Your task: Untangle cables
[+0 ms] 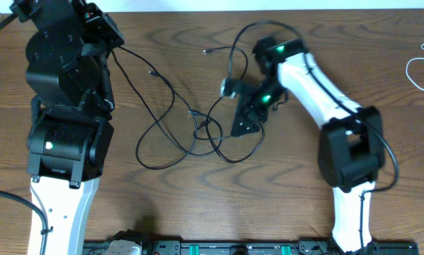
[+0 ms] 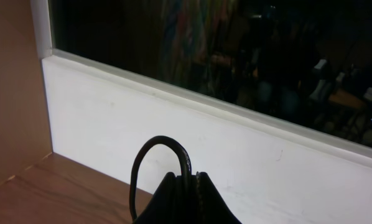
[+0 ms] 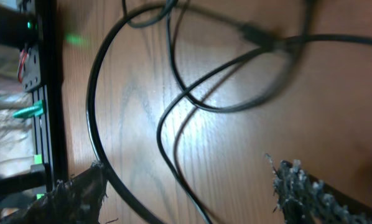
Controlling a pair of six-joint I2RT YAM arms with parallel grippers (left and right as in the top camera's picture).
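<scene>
Overhead, the wooden table (image 1: 198,209) fills the view, with the left arm (image 1: 63,92) at 10 o'clock and the right arm (image 1: 318,81) at 3 o'clock. The black cable (image 1: 201,126) sprawls in crossed loops at centre. The left gripper (image 2: 187,178) is pinched tight on one loop of it. The right gripper (image 3: 186,180) hangs over the tangle, its jaws spread wide and gripping nothing. A white cable (image 1: 417,67) lies at 2 o'clock.

Left arm (image 1: 56,209): white lower link, with black boxy joint housings above it. Right arm (image 1: 318,85): white links, black elbow housing, green indicator lights (image 1: 277,48) lit. Right fingertip pads (image 3: 298,186): dark, with frayed edges.
</scene>
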